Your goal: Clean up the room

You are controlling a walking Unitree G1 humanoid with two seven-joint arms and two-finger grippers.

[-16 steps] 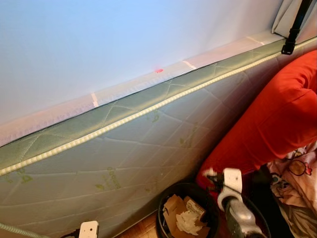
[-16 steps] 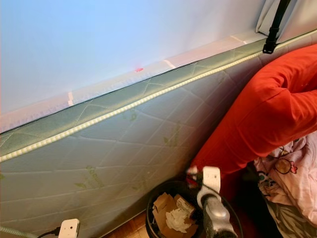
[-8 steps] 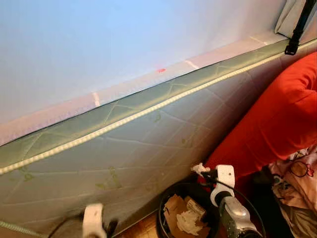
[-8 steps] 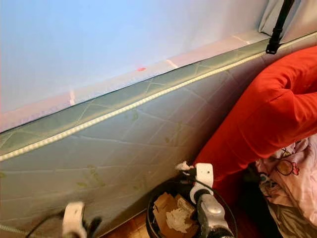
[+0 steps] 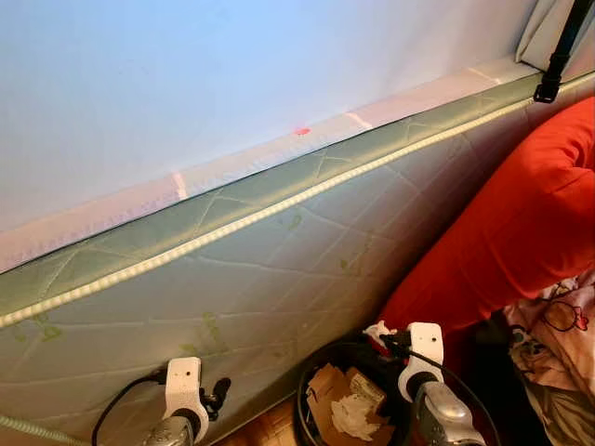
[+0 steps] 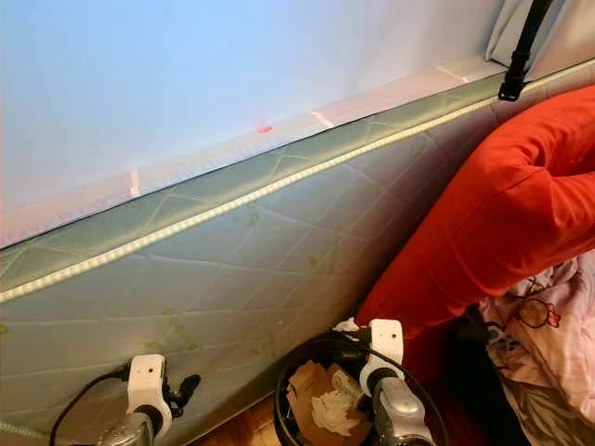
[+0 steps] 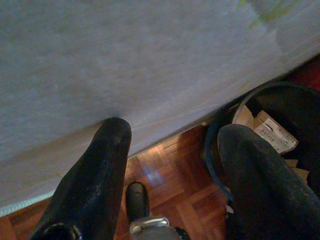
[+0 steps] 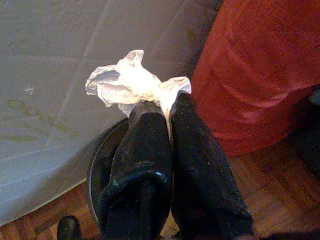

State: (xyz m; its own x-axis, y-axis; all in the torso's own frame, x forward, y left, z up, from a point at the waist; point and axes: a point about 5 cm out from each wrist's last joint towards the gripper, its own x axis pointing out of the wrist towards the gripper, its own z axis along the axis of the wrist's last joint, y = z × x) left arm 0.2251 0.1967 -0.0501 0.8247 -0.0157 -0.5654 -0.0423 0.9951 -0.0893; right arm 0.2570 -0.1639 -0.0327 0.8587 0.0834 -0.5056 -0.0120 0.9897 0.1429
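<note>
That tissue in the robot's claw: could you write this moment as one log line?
right gripper: shut on tissue, above bin | left gripper: open, by mattress | bin: holds cardboard scraps

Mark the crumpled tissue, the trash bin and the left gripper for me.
crumpled tissue (image 8: pixel 131 82): right wrist view, middle of the wad.
trash bin (image 5: pixel 311 376): left eye view, black rim.
left gripper (image 7: pixel 172 165): left wrist view, between fingertips.

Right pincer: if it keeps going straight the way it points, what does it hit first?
Likely the mattress. The right pincer, shut on a crumpled tissue, points over the black bin's rim toward the mattress face; depth is unclear.
</note>
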